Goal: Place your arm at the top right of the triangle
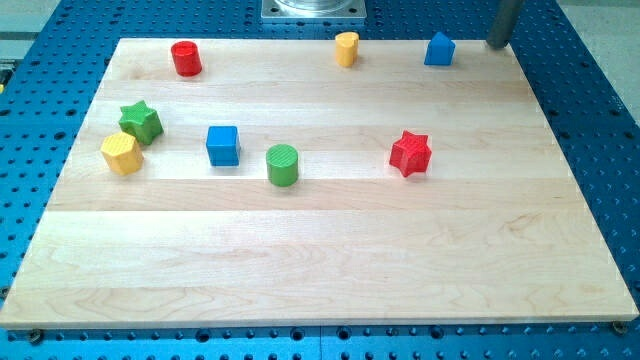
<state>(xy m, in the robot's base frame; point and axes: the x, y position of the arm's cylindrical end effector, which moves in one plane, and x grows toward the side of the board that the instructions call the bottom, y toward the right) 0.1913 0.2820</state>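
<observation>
The blue triangle block [439,49] stands near the board's top edge, right of centre. My tip [497,44] rests at the board's top right edge, a short way to the right of the triangle and slightly above it. The tip and the triangle are apart. The rod runs up out of the view's top.
A yellow cylinder-like block [346,48] and a red cylinder [186,58] sit along the top. A green star [141,121], yellow hexagon [121,153], blue cube [223,145], green cylinder [283,164] and red star [410,153] lie mid-board. The wooden board [320,250] sits on a blue perforated table.
</observation>
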